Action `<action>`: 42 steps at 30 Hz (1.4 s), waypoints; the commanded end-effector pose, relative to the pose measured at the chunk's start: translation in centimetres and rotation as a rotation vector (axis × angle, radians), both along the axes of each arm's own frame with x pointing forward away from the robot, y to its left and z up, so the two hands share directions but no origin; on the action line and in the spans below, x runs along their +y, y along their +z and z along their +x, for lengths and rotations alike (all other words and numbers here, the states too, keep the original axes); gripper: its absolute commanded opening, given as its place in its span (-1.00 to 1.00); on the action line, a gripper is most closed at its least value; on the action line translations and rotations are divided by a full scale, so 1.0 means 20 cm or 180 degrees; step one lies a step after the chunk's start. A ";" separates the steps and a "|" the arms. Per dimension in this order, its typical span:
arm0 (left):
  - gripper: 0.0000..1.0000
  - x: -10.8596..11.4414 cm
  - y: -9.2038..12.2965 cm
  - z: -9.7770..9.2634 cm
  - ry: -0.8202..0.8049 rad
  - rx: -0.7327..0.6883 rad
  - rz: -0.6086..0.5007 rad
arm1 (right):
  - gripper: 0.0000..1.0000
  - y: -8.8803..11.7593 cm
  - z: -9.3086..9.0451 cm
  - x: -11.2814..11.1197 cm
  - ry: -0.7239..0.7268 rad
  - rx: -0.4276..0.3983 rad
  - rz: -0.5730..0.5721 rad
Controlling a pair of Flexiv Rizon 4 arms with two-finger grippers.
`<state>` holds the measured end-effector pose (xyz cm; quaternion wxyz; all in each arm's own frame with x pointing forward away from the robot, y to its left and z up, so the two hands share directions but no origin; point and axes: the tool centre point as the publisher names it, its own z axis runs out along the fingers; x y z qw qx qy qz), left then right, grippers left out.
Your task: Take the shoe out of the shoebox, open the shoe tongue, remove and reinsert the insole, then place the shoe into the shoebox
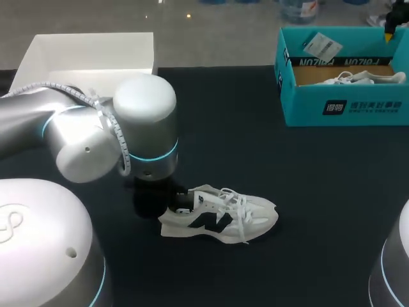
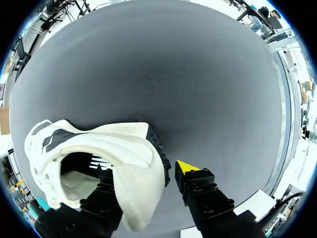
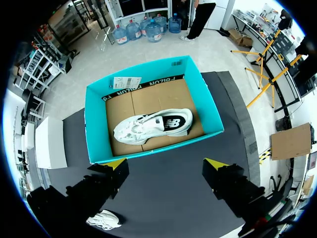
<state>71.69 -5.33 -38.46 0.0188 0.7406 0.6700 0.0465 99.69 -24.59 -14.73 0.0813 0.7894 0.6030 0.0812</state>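
1. Far left, rear of the black desk (image 1: 307,192): one white cardboard box lid (image 1: 89,51), open side up.
2. My left arm (image 1: 96,137) comes in from the left. In the head view its wrist hides the left gripper (image 2: 146,168).
3. Left jaws: open. One finger (image 2: 105,186) is inside the shoe opening. The yellow-tipped finger (image 2: 187,166) is outside, just beside the heel, with a thin strip of desk showing between them. The heel wall is between the jaws.
4. White mesh sneaker with a black side logo (image 1: 220,217): upright on its sole, near the middle of the desk. Its long axis runs left to right, heel towards my left arm, toe to the right. The heel is partly covered in the head view.
5. Shoe count: two. The second white sneaker (image 3: 153,126) sits upright on its sole inside the box, long axis along the box length.
6. Right rear: one teal cardboard shoebox (image 1: 345,105), open. Its front wall hides most of the second sneaker in the head view.
7. Right gripper (image 3: 165,163): jaws spread wide and holding nothing, above the shoebox's near wall. The head view cuts it off to one yellow tip.
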 end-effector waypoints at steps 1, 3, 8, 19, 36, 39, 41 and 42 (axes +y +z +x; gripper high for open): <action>1.00 0.06 0.10 -0.03 0.0080 0.0017 -0.0140 | 1.00 0.00 0.00 0.00 -0.0003 0.0001 0.0003; 1.00 0.08 0.14 -0.02 0.0219 0.0130 -0.0351 | 1.00 0.00 0.00 0.00 -0.0003 0.0001 0.0003; 1.00 0.14 0.27 0.00 0.0628 0.0438 -0.1064 | 1.00 0.00 0.00 0.00 -0.0003 0.0001 0.0003; 1.00 0.28 0.50 0.03 0.1551 0.1057 -0.2680 | 1.00 0.00 0.00 0.00 -0.0003 0.0001 0.0003; 1.00 0.29 0.53 0.01 0.1312 0.1028 -0.2597 | 1.00 0.00 0.00 0.00 -0.0003 0.0001 0.0003; 1.00 0.32 0.54 0.03 0.1875 0.1387 -0.2359 | 1.00 0.00 0.00 0.00 -0.0003 0.0001 0.0003; 1.00 0.33 0.56 0.02 0.2030 0.1559 -0.2165 | 1.00 0.00 0.00 0.00 -0.0003 0.0001 0.0003; 1.00 0.34 0.58 0.02 0.2086 0.1668 -0.2124 | 1.00 0.00 0.00 0.00 -0.0003 0.0001 0.0003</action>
